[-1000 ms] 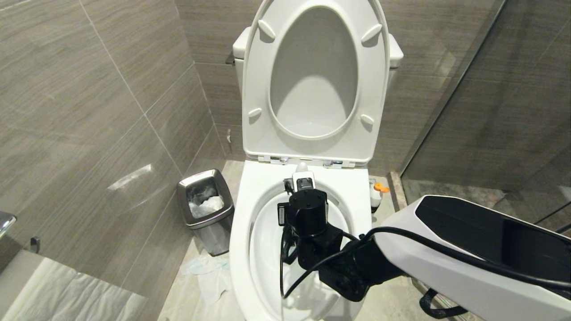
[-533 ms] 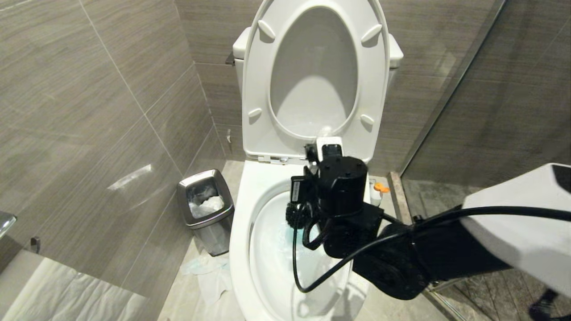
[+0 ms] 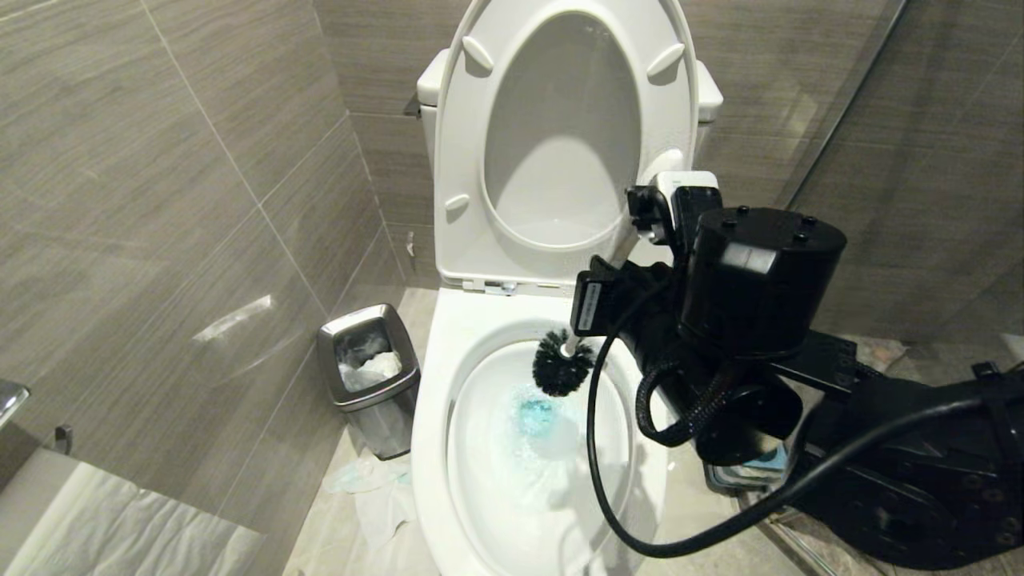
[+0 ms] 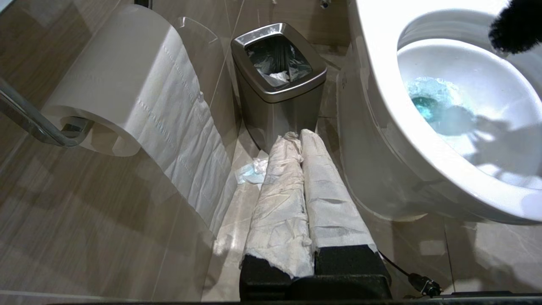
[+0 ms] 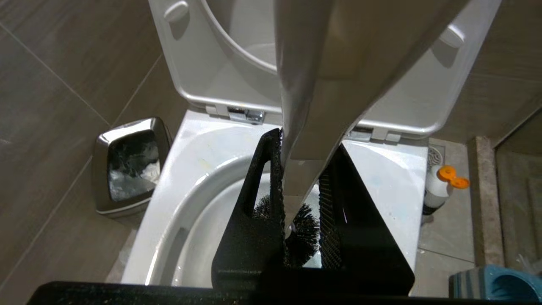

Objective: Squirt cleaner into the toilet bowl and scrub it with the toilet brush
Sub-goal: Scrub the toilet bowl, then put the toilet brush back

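Observation:
The toilet bowl [image 3: 460, 336] stands open, its seat and lid up, with teal-blue liquid [image 3: 536, 416] in the water. My right gripper [image 3: 656, 212] is shut on the whitish handle of the toilet brush [image 5: 300, 63], above the back right of the rim. The black bristle head [image 3: 562, 364] hangs over the back of the basin, clear of the water. The cleaner [image 5: 438, 188], white with an orange cap, stands on the floor to the right of the toilet. My left gripper [image 4: 298, 137], its fingers wrapped in white paper, is shut and parked low beside the bowl.
A steel bin [image 3: 368, 364] stands on the floor left of the toilet, with crumpled tissue [image 3: 360, 480] lying in front of it. A paper roll [image 4: 127, 84] hangs on the left wall. The blue-and-grey brush holder [image 5: 491, 288] sits at the right, by the glass wall [image 3: 880, 160].
My right arm has risen and swung right, drawing the brush head up out of the basin until it shows above the water. The left arm has not moved.

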`<state>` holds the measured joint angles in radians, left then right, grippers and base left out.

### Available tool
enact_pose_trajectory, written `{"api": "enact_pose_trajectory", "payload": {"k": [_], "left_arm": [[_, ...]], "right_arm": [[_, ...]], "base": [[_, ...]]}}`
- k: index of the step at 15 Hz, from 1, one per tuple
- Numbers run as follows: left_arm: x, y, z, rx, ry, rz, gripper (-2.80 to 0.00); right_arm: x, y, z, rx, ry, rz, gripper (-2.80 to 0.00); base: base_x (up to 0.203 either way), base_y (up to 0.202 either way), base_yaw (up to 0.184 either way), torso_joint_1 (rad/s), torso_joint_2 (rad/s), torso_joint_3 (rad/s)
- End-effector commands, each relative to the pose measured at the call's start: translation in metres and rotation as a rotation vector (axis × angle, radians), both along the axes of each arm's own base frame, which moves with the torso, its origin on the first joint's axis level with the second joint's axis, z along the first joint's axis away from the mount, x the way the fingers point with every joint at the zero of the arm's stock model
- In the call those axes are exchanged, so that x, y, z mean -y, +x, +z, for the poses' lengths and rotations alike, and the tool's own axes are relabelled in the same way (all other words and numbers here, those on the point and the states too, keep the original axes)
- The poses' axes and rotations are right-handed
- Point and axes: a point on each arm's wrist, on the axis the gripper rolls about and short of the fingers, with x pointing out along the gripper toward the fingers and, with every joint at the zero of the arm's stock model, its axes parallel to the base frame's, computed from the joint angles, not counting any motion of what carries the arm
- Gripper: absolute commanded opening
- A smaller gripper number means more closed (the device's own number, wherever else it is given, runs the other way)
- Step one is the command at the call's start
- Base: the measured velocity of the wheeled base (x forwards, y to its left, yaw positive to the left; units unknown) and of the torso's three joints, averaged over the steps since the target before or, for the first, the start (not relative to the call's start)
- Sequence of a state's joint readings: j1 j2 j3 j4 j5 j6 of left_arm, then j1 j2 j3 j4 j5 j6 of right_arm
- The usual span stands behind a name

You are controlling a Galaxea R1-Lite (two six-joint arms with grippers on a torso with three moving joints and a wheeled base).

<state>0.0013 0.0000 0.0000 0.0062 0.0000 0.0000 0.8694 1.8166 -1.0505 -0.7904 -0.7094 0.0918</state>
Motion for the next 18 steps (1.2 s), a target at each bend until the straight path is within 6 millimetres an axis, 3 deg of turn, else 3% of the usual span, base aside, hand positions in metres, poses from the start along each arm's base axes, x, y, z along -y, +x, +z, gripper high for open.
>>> {"api": "enact_pose_trajectory", "payload": {"k": [1,7,12,18], "left_arm": [[0.0,0.0,0.0,0.0,0.0,0.0,-2.8],[0.0,0.0,0.0,0.0,0.0,0.0,-2.8],[0.0,0.0,0.0,0.0,0.0,0.0,-2.8],[0.0,0.0,0.0,0.0,0.0,0.0,-2.8]], "right_arm": [[0.006,-0.006,0.0,-0.003,-0.003,0.001,-2.8],[0.011,-0.017,0.009,-0.017,-0.02,0.019,-2.8],[0.028,-0.032,0.029,-0.023,-0.028,0.032,-2.8],[0.083,-0.032,0.057,0.001,-0.004,-0.106,-2.8]], "base": [[0.0,0.0,0.0,0.0,0.0,0.0],[0.0,0.0,0.0,0.0,0.0,0.0],[0.0,0.0,0.0,0.0,0.0,0.0],[0.0,0.0,0.0,0.0,0.0,0.0]]}}
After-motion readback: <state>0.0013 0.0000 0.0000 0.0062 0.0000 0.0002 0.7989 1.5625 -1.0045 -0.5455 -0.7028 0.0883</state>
